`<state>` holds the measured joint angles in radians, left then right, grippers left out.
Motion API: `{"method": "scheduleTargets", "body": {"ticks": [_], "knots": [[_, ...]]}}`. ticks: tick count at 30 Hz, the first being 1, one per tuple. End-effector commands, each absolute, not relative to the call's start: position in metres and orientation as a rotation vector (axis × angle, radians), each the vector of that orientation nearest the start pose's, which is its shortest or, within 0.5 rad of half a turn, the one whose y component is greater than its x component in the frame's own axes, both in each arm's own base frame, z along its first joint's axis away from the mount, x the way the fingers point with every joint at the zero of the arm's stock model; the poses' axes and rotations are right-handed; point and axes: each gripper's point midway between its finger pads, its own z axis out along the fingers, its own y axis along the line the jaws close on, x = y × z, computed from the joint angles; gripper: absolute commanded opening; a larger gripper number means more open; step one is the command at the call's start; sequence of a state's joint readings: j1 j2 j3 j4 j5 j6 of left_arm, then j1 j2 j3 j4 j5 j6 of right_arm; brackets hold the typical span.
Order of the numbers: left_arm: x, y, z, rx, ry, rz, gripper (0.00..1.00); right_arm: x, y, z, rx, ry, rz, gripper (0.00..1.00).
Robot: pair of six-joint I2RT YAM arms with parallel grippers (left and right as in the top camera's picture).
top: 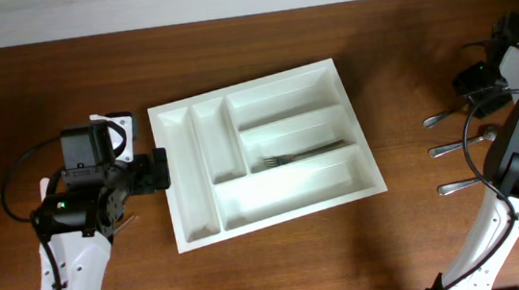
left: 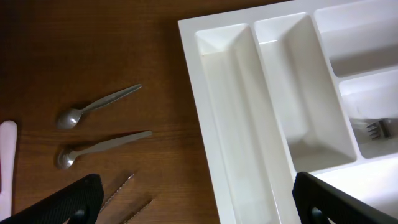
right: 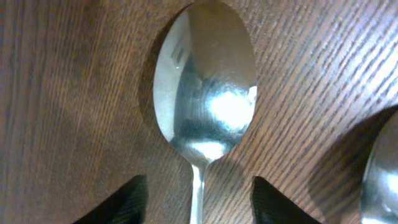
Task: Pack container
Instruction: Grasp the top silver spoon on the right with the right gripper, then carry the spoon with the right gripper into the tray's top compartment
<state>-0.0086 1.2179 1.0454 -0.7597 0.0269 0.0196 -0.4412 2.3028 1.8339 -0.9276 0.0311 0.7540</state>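
The container (top: 186,182) is a large white cutlery tray in the middle of the table, and one fork (top: 304,153) lies in a wide compartment. My left gripper (top: 159,170) hangs wide open at the tray's left rim (left: 205,124), one finger over the wood and one over the tray, holding nothing. In the left wrist view the gripper (left: 199,205) frames that rim. My right gripper (top: 482,93) is low over the far right of the table. There a large spoon (right: 205,87) lies bowl up, and the gripper (right: 196,202) straddles its handle, with wood showing on both sides.
Three cutlery handles (top: 448,149) stick out leftward under the right arm. A second spoon's bowl (right: 380,180) lies just right of the first. Left of the tray lie two small spoons (left: 99,106) and two serrated knives (left: 121,186). A pink object (left: 6,168) shows at the left edge.
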Motion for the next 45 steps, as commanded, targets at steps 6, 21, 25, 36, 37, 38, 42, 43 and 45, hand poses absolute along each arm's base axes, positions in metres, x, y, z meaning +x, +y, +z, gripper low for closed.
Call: {"method": "scheduleTargets", "body": {"ticks": [6,21,25,36,37,38,42,43,45], "knots": [[0.331,-0.011,0.19,0.079,2.479,-0.037,0.99,0.423,-0.221,-0.01,1.727,2.469,-0.058,0.47],[0.331,-0.013,0.19,0.085,2.479,-0.051,0.99,0.414,-0.214,-0.023,1.73,2.536,-0.061,0.14],[0.331,-0.013,0.19,0.085,2.478,-0.05,0.99,0.415,-0.213,-0.023,1.703,2.555,-0.051,0.04],[0.331,-0.013,0.19,0.085,2.478,-0.05,0.99,0.449,-0.211,0.023,1.362,2.636,-0.032,0.04],[0.331,-0.013,0.19,0.086,2.478,-0.05,0.99,0.459,-0.208,0.037,1.281,2.637,-0.027,0.04],[0.331,-0.013,0.19,0.085,2.478,-0.05,0.99,0.468,-0.204,0.048,1.211,2.639,-0.016,0.04],[0.331,-0.013,0.19,0.085,2.479,-0.05,0.99,0.515,-0.165,0.112,0.741,2.646,0.052,0.04],[0.331,-0.013,0.19,0.085,2.479,-0.05,0.99,0.526,-0.147,0.13,0.577,2.65,0.071,0.04],[0.331,-0.013,0.19,0.085,2.479,-0.05,0.99,0.538,-0.106,0.16,0.262,2.655,0.076,0.04]]}}
